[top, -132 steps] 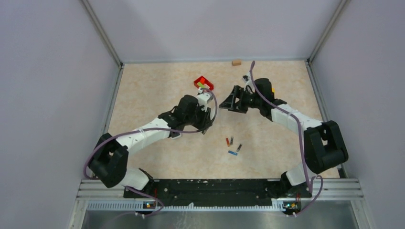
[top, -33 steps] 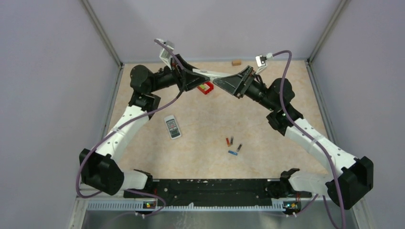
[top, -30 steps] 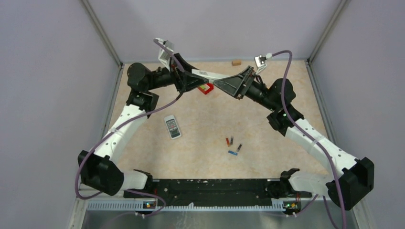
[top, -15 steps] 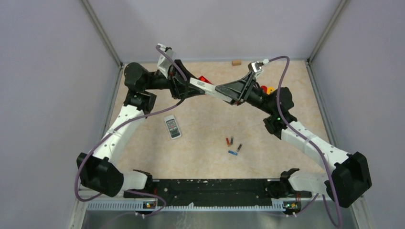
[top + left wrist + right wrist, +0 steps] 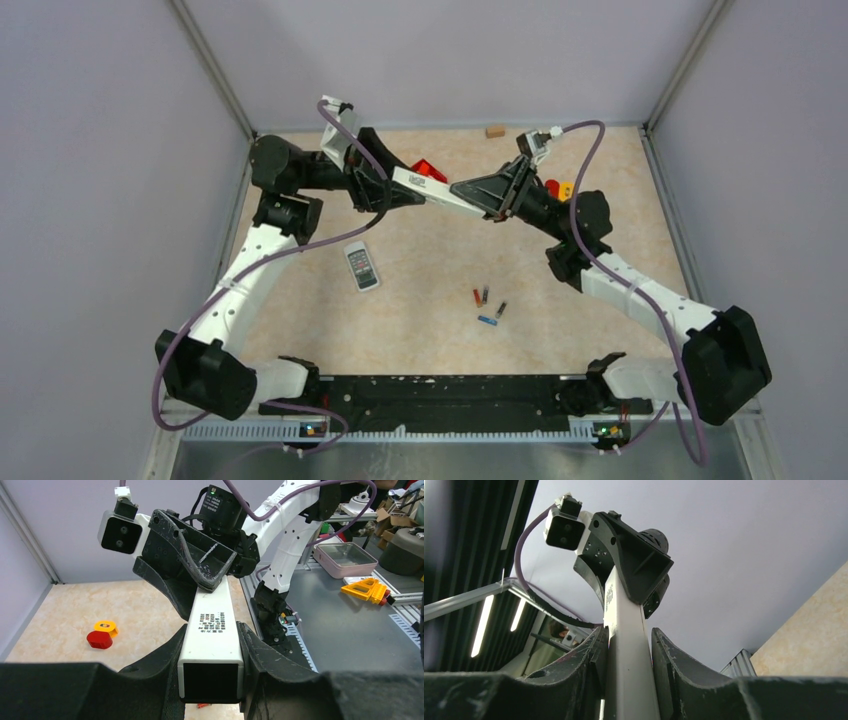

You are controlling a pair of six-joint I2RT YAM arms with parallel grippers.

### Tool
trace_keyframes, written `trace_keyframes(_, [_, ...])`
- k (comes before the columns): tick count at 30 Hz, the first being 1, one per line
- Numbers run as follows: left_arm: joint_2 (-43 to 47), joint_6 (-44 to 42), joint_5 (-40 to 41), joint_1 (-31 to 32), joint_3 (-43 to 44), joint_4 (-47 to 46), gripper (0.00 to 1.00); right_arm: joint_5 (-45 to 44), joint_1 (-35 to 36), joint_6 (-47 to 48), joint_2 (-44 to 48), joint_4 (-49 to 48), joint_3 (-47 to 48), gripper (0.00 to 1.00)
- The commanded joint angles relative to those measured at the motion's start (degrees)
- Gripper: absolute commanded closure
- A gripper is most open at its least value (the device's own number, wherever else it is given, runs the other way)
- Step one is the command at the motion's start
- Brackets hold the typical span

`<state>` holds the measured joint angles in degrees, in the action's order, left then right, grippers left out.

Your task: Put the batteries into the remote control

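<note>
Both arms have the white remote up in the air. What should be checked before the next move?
1. Left fingers clamp one end of the white remote: ok.
2. Right fingers closed on its other end: ok.
3. Battery bay open: cannot tell.
4. Four batteries lie free on the table: ok.
5. Small remote lies clear of both arms: ok.

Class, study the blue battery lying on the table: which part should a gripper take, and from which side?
Take the blue battery at mid-barrel, probably from straight above. It lies flat, long axis roughly left to right in the top view, so jaws should close across its thin width. A dark battery lies near its right end; keep off that end.
</note>
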<state>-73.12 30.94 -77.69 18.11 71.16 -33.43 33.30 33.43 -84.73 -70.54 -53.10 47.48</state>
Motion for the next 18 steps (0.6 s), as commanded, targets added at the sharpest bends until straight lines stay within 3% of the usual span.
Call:
trace_keyframes(1, [2.4,-0.1,3.5,-0.4,2.9,-3.3,1.00,2.2,-0.3,1.7,0.1,-6.1,-2.1,0.73])
trace_keyframes(10, [4.3,3.0,9.1,-2.9,2.5,-3.7,1.00,4.5,-2.4,1.5,-0.9,-14.9,-5.1,0.77])
trace_keyframes(18, [4.4,6.9,10.5,-5.4,2.1,-7.1,1.00,5.5,-4.4,2.2,-1.0,-11.6,-4.5,0.60])
